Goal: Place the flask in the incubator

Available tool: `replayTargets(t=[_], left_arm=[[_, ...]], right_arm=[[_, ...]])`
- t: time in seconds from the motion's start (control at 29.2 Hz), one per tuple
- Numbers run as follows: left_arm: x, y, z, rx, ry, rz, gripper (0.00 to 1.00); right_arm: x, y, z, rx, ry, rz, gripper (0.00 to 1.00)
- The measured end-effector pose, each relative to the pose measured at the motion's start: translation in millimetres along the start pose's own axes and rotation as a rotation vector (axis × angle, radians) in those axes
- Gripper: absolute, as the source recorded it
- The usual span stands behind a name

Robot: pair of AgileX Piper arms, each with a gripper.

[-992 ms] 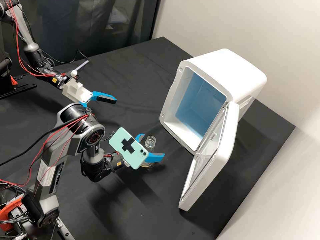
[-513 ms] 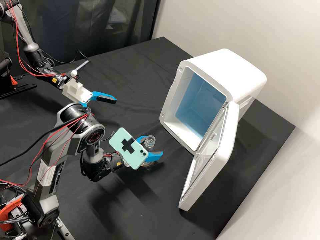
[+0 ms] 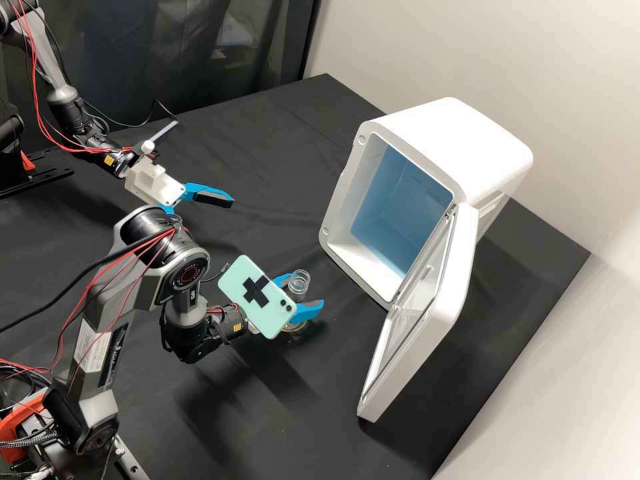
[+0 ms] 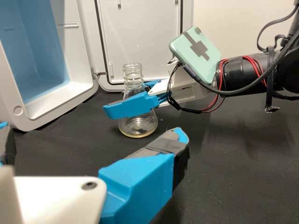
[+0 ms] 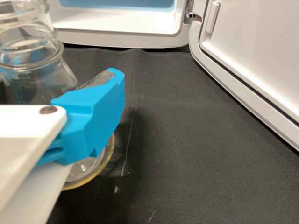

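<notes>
The flask stands on the desk before the open incubator, clasped by the right hand. The left hand is held wide. The flask should be lifted upright and kept clear of the door.

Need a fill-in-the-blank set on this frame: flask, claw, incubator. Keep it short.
1. The claw around the flask belongs to the ___ arm.
2. The incubator has its door swung ___.
3. The incubator's inner walls are coloured ___.
4. The flask's base rests on the black ___, not inside the incubator.

Missing words: right; open; blue; bench.
</notes>
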Motion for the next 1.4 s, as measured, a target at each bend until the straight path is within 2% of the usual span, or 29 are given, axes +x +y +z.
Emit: replayTargets(t=[0.17, 0.31, 0.34, 0.48, 0.58, 0.72, 0.99, 1.09, 1.2, 1.27, 1.4], left_arm=[[0.0, 0.0, 0.0, 0.000, 0.000, 0.000, 1.00], [0.0, 0.0, 0.0, 0.000, 0.000, 0.000, 1.00], [0.0, 0.0, 0.0, 0.000, 0.000, 0.000, 1.00], [0.0, 0.0, 0.0, 0.000, 0.000, 0.000, 1.00], [0.0, 0.0, 0.0, 0.000, 0.000, 0.000, 1.00], [0.0, 0.0, 0.0, 0.000, 0.000, 0.000, 1.00], [0.0, 0.0, 0.0, 0.000, 0.000, 0.000, 1.00], [0.0, 0.0, 0.0, 0.000, 0.000, 0.000, 1.00], [0.0, 0.0, 0.0, 0.000, 0.000, 0.000, 1.00], [0.0, 0.0, 0.0, 0.000, 0.000, 0.000, 1.00], [0.0, 0.0, 0.0, 0.000, 0.000, 0.000, 1.00]], right_arm=[[1.5, 2.8, 0.2, 0.004, -0.013, -0.003, 0.00], [-1.2, 13.5, 1.3, 0.012, -0.034, 0.009, 0.00], [-2.8, 19.7, 0.2, 0.019, -0.032, 0.029, 0.00], [-7.9, 36.0, -5.3, 0.051, -0.006, 0.091, 0.00], [-11.3, 45.4, -10.6, 0.054, 0.025, 0.119, 0.00], [-13.5, 55.3, -16.6, 0.075, 0.058, 0.144, 0.00], [-14.2, 71.6, -29.8, 0.105, 0.096, 0.169, 0.00], [-8.8, 78.8, -36.2, 0.109, 0.104, 0.179, 0.00], [-1.7, 84.4, -42.9, 0.132, 0.094, 0.186, 0.00], [5.1, 89.5, -50.8, 0.140, 0.103, 0.194, 0.00], [21.1, 98.5, -66.3, 0.124, 0.111, 0.211, 0.00]])
